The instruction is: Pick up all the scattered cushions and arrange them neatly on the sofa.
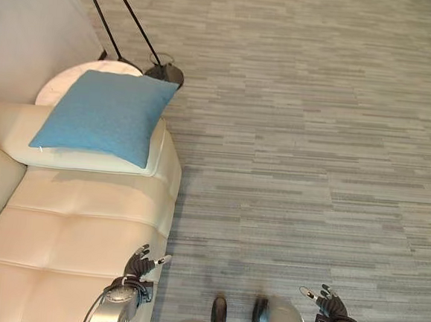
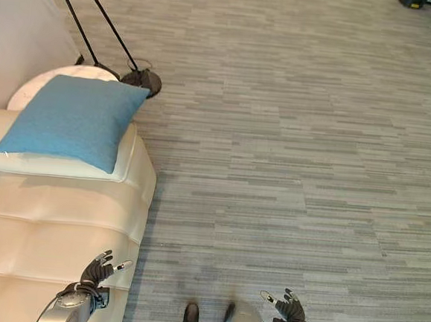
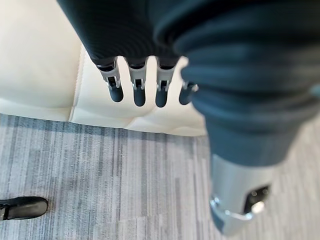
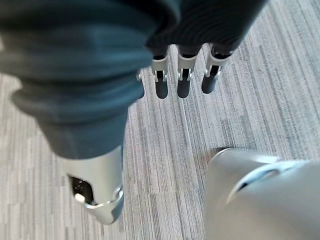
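The blue cushion [image 1: 105, 115] lies on the cream sofa [image 1: 68, 231] — well ahead of the left robot hand [image 1: 140, 267]. Both that one and the right robot hand [image 1: 329, 303] hang empty, fingers relaxed — the right over the carpet [image 1: 314, 139].

Grey striped carpet [image 1: 314, 139] runs across the whole floor, its bands in mixed light and dark greys. Up by the pale wall [image 1: 32, 20] sits a round white side table [image 1: 73, 75], and just beside it two thin black poles [image 1: 115, 15] slant down, one of them to a dark round base [image 1: 166, 73] on the carpet.
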Robot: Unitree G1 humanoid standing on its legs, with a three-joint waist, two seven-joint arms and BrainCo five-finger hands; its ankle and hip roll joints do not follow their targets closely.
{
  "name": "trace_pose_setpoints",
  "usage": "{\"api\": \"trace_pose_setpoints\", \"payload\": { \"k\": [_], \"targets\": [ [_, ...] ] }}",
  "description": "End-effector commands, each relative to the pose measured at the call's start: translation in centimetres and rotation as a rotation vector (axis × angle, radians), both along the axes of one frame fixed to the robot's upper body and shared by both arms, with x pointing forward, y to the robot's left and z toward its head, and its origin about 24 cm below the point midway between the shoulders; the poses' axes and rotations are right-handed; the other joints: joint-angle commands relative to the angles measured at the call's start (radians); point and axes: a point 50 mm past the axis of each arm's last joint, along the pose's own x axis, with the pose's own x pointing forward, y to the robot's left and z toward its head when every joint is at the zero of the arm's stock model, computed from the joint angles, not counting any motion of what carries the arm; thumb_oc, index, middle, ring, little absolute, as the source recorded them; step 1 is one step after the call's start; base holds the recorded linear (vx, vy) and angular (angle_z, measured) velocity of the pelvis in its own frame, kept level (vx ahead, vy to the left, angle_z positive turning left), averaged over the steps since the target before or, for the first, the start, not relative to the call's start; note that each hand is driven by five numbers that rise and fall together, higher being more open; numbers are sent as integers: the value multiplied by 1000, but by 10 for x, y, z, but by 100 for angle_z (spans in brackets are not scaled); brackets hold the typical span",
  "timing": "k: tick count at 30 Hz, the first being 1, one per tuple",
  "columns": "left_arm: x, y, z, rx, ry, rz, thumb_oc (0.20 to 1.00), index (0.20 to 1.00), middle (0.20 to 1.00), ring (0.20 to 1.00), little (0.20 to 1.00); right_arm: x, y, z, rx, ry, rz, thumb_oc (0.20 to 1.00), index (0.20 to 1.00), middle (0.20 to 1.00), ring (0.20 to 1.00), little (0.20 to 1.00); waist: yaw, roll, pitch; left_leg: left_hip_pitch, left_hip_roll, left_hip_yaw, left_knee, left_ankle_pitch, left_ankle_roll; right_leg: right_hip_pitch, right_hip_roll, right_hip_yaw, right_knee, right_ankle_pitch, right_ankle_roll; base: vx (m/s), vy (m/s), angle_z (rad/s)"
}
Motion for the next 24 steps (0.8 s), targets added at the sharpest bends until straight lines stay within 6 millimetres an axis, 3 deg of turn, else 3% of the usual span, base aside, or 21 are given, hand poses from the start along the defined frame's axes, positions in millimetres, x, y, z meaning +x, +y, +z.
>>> {"api": "trace_pose_setpoints", "payload": {
  "k": [1, 3, 6, 8, 9, 10, 13, 14, 15, 17, 19, 20, 21, 22, 23, 24],
  "targets": [
    [7, 11, 15, 66, -73, -37, 1000, 1000, 1000, 1000, 1000, 4, -11, 7, -33, -39, -30, 1000, 1000, 1000, 1000, 1000, -8, -24, -4, 39, 41, 63, -11, -86, -66, 146, 39, 26, -196, 180, 22, 387, -137, 20],
    [5, 9, 13, 63, -65, -58, 1000, 1000, 1000, 1000, 1000, -6, -15, 4, -35, -16, -48, 1000, 1000, 1000, 1000, 1000, -16, -21, -35, 90, 48, 22, -11, -118, -79, 168, 45, 23, -204, 183, 15, 510, -179, 41],
    [2, 6, 10, 49, -55, -53, 1000, 1000, 1000, 1000, 1000, -8, -18, 3, -39, -10, -47, 1000, 1000, 1000, 1000, 1000, -20, -15, -58, 125, 63, 19, -11, -128, -85, 193, 54, 16, -191, 188, -3, 512, -212, 66],
    [-3, 4, 6, 19, -41, -30, 1000, 1000, 1000, 1000, 1000, -7, -23, 5, -44, -19, -56, 1000, 1000, 1000, 1000, 1000, -25, 0, -77, 110, 92, 9, 139, -96, -118, 232, 68, 6, -148, 136, -40, 531, -298, 58],
    [-4, 3, 6, 6, -45, -27, 1000, 1000, 1000, 1000, 1000, -4, -24, 7, -39, -39, -61, 1000, 1000, 1000, 1000, 1000, -23, 8, -74, 78, 102, 12, 259, -54, -141, 260, 78, 4, -144, 113, -57, 365, -252, 60],
    [-4, 2, 6, 4, -46, -35, 1000, 1000, 1000, 1000, 1000, -3, -27, 9, -46, -41, -57, 1000, 1000, 1000, 1000, 1000, -16, 4, -66, 36, 97, 13, 343, -26, -149, 287, 77, 4, -151, 102, -66, 230, -174, 36],
    [-2, 1, 6, -4, -50, -35, 1000, 1000, 1000, 1000, 1000, -1, -28, 10, -49, -48, -53, 1000, 1000, 1000, 1000, 1000, -13, 1, -54, -17, 90, 7, 440, -11, -153, 310, 77, 0, -163, 96, -75, 144, -132, -2],
    [1, -1, 8, -14, -58, -37, 1000, 1000, 1000, 1000, 1000, 0, -32, 10, -60, -40, -55, 1000, 1000, 1000, 1000, 1000, -3, -8, -38, -79, 95, 21, 546, 18, -154, 349, 77, -7, -173, 72, -93, 144, -130, -20],
    [2, -1, 8, -14, -58, -37, 1000, 1000, 1000, 1000, 1000, 0, -32, 10, -60, -40, -55, 1000, 1000, 1000, 1000, 1000, -4, -7, -39, -83, 97, 20, 553, 15, -154, 348, 79, -8, -173, 72, -93, 296, -215, 9],
    [3, -3, 9, -22, -65, -43, 1000, 1000, 1000, 1000, 1000, -4, -35, 9, -62, -20, -70, 1000, 1000, 1000, 1000, 1000, -1, -28, -31, -161, 101, 80, 493, -46, -127, 389, 55, -23, -196, 57, -92, 267, -124, 27],
    [2, -2, 8, -15, -60, -42, 1000, 1000, 1000, 1000, 1000, -6, -36, 8, -66, -8, -69, 1000, 1000, 1000, 1000, 1000, 3, -37, -33, -182, 93, 90, 397, -84, -115, 407, 45, -31, -207, 50, -87, 274, -35, 7],
    [-1, -2, 6, -11, -46, -39, 1000, 1000, 1000, 1000, 1000, -8, -38, 7, -78, 6, -59, 1000, 1000, 1000, 1000, 1000, 0, -38, -40, -177, 96, 87, 216, -40, -122, 422, 43, -43, -209, 38, -82, 235, 3, -7],
    [-1, -2, 6, -11, -46, -39, 1000, 1000, 1000, 1000, 1000, -8, -38, 7, -78, 6, -59, 1000, 1000, 1000, 1000, 1000, 0, -38, -39, -175, 96, 87, 213, -39, -122, 423, 42, -43, -209, 38, -82, 329, 29, -2],
    [-2, -2, 4, -4, -36, -42, 1000, 1000, 1000, 1000, 1000, -13, -39, 5, -90, 29, -52, 1000, 1000, 1000, 1000, 1000, -6, -24, -44, -202, 120, 87, 69, 68, -144, 444, 52, -62, -209, 21, -87, 264, 43, 3],
    [-3, -3, 4, 0, -31, -44, 1000, 1000, 1000, 1000, 1000, -16, -40, 4, -97, 39, -49, 1000, 1000, 1000, 1000, 1000, -14, -20, -44, -210, 124, 93, -11, 106, -155, 461, 55, -77, -209, 10, -90, 406, 100, 17],
    [-3, -2, 2, 15, -20, -48, 1000, 1000, 1000, 1000, 1000, -18, -41, 4, -101, 46, -60, 1000, 1000, 1000, 1000, 1000, -26, -16, -43, -266, 134, 138, -11, 96, -171, 479, 56, -96, -209, 5, -88, 391, 133, 55]
  ]
}}
